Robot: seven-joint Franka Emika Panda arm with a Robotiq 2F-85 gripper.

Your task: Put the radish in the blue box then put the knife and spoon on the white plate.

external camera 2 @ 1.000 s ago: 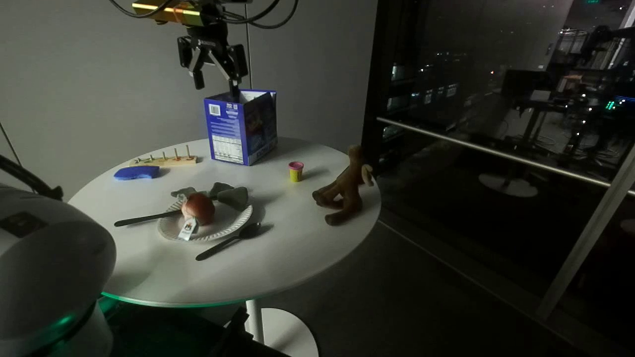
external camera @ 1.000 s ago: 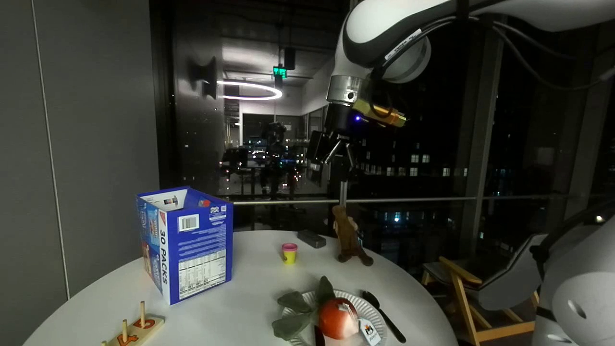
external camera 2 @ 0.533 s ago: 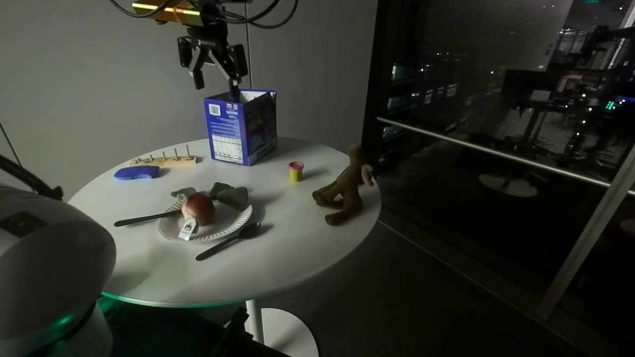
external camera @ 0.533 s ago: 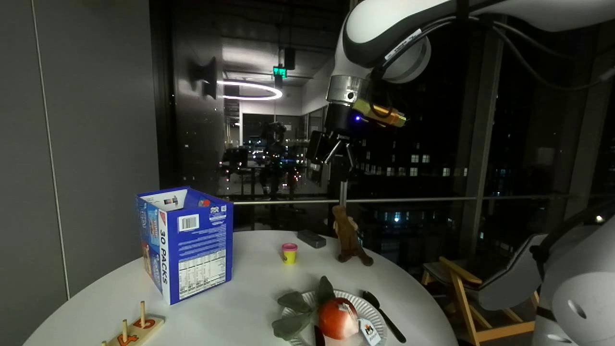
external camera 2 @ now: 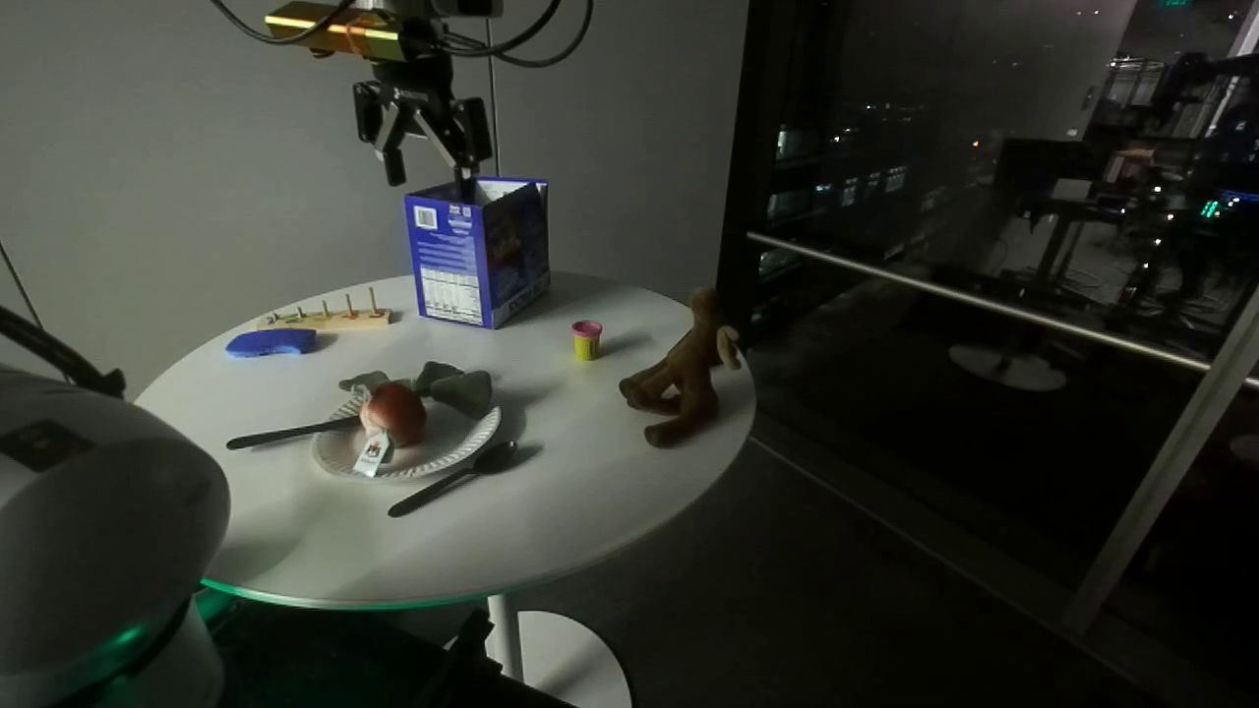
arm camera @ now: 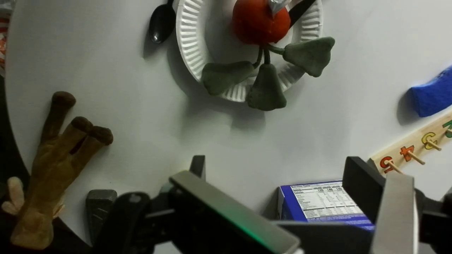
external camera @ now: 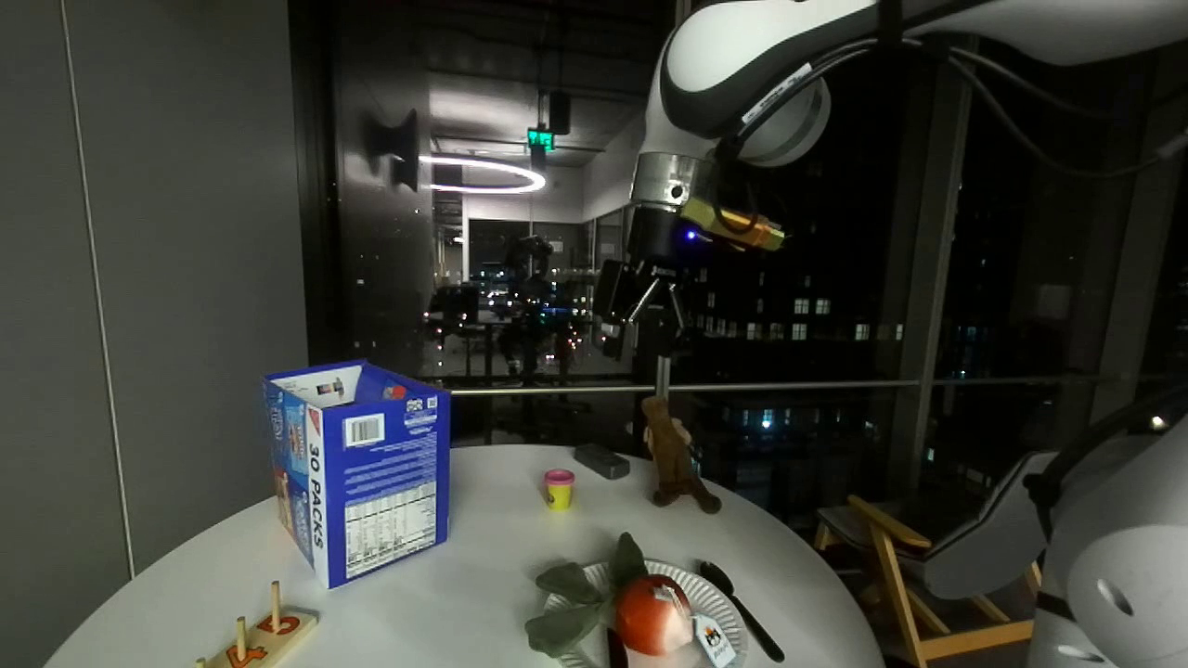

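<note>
The red radish with green leaves (external camera: 652, 614) lies on the white plate (external camera 2: 482, 433); the radish also shows in the wrist view (arm camera: 259, 23). The black knife (external camera 2: 285, 435) reaches over the plate's rim, its far end hidden by the radish. The black spoon (external camera 2: 462, 477) lies on the table beside the plate; its bowl shows in the wrist view (arm camera: 162, 23). The blue box (external camera: 394, 492) stands upright with its top open; part of it shows in the wrist view (arm camera: 321, 208). My gripper (external camera 2: 431, 177) is open and empty, high above the table, apart from the radish.
A brown plush toy (external camera 2: 689, 369) sits near the table edge. A yellow tub with pink lid (external camera 2: 586, 340) stands mid-table, a dark grey block (external camera: 601, 460) behind it. A wooden peg board (external camera 2: 325, 320) and a blue sponge-like piece (external camera 2: 271, 342) lie near the box.
My gripper has moved down slightly in both exterior views, still open. The objects on the table have not moved.
</note>
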